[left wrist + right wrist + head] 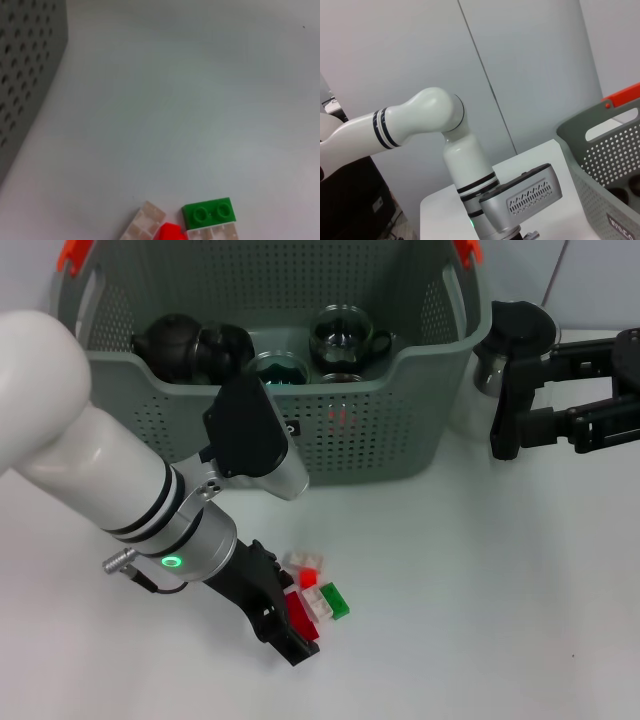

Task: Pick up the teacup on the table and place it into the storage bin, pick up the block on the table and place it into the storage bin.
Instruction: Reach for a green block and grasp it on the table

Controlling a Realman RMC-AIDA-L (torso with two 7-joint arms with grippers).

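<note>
The storage bin (350, 430) stands at the back of the table, its perforated wall also showing in the left wrist view (25, 75) and right wrist view (612, 160). A clear glass teacup (345, 335) and dark teapots lie inside it. Another glassy teacup (484, 368) stands on the table just right of the bin. My right gripper (508, 400) hovers open beside that cup. Down at the table, my left gripper (290, 618) sits at a red block (303, 610) in a cluster with a green block (334, 600) (208, 212) and white blocks (300, 560).
A dark round thing (522, 325) sits above the right gripper's upper finger. White tabletop (480, 590) stretches to the right of the blocks and in front of the bin. A grey wall stands behind the table.
</note>
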